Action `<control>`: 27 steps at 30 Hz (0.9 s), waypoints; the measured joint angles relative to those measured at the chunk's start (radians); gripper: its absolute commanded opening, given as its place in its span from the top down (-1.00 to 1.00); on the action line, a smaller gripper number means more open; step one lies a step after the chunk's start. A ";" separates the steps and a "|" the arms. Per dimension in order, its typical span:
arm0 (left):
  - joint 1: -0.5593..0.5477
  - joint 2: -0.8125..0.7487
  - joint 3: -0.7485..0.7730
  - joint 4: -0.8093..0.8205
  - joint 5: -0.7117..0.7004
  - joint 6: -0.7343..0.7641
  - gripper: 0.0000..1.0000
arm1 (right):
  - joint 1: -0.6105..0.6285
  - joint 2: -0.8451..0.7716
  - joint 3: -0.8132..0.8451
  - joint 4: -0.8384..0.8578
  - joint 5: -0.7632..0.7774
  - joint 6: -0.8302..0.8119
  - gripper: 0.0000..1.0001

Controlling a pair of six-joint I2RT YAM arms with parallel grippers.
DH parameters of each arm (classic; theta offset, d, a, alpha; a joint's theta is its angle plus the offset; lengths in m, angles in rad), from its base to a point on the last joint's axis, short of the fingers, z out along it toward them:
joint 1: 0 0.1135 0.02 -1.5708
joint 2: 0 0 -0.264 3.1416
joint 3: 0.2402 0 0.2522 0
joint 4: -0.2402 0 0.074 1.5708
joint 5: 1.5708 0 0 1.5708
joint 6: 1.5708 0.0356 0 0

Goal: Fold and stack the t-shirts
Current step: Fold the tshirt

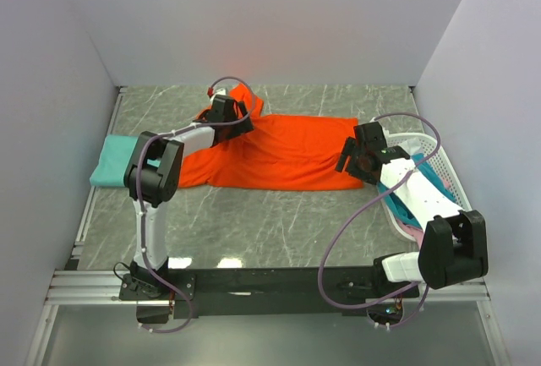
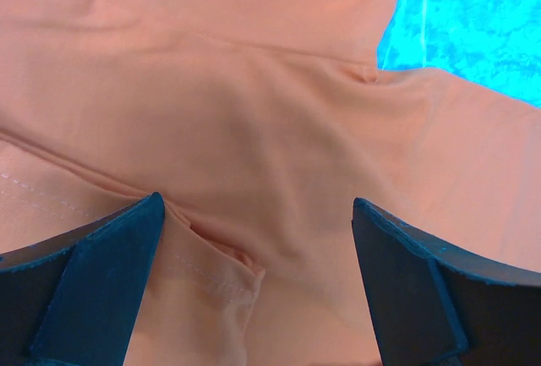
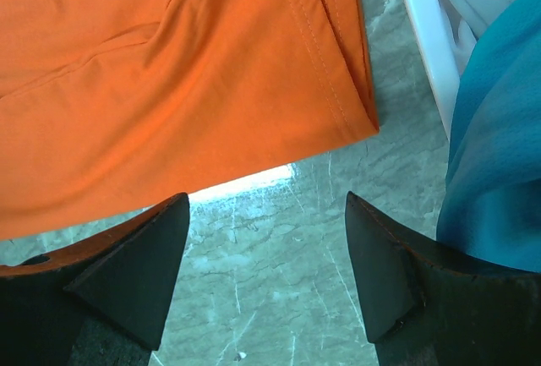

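The left end effector (image 2: pixel 258 214) gapes over the orange t-shirt (image 1: pixel 283 159), perhaps touching it, holding nothing; the right end effector (image 3: pixel 269 210) hangs spread and empty above the desk (image 3: pixel 279 298).

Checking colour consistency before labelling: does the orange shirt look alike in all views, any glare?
Top external: orange shirt saturated, glare spots on near table. Left wrist: shirt washed to peach, table cyan. Right wrist: vivid orange, glare patch by the hem.
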 measured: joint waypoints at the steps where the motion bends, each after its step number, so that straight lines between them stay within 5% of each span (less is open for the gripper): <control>1: 0.000 0.010 0.014 0.000 0.003 0.006 -0.99 | 0.000 0.000 0.000 0.000 0.000 0.000 -0.61; 10: 0.000 -0.023 0.014 -0.029 -0.042 0.035 -0.99 | 0.000 0.000 0.006 0.003 -0.019 -0.001 -0.61; 17: 0.000 -0.286 -0.132 -0.070 -0.175 0.037 -0.99 | 0.000 0.032 0.049 0.030 -0.085 -0.012 -0.61; 27: 0.000 -0.509 -0.458 -0.037 -0.237 -0.044 -0.99 | 0.001 0.414 0.308 0.131 -0.285 -0.026 -0.61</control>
